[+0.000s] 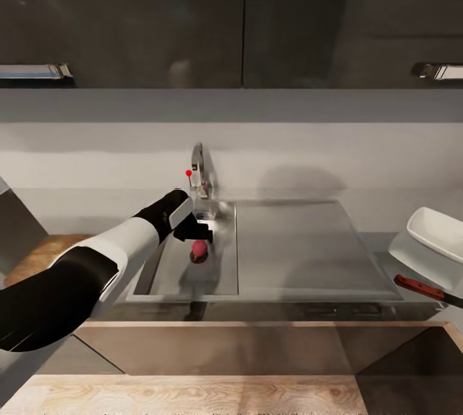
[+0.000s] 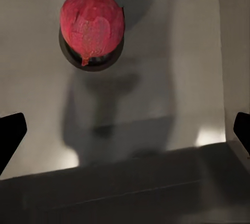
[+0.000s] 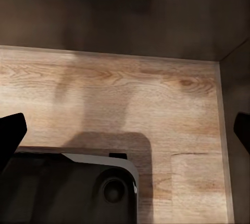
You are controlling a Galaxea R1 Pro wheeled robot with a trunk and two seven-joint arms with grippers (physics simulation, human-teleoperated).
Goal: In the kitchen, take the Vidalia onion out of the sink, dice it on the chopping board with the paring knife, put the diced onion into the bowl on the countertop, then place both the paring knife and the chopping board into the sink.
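The Vidalia onion (image 1: 199, 250), red-skinned, lies on the round drain in the basin of the sink (image 1: 292, 248). In the left wrist view the onion (image 2: 92, 25) sits ahead of the spread fingertips (image 2: 11, 136), untouched. My left gripper (image 1: 198, 232) hangs open just above and behind the onion, below the tap (image 1: 201, 171). The paring knife (image 1: 421, 288), red-handled, lies on the countertop (image 1: 386, 238) at the right, in front of the white bowl (image 1: 438, 230). A brown board (image 1: 45, 253) shows left of the sink, partly behind my arm. My right gripper (image 3: 125, 130) is open over the wood floor.
Dark wall cabinets (image 1: 231, 17) hang above the sink. The drainboard spreads right of the basin. Beneath the right gripper are the light wood floor (image 3: 130, 88) and the robot's dark base (image 3: 73, 187).
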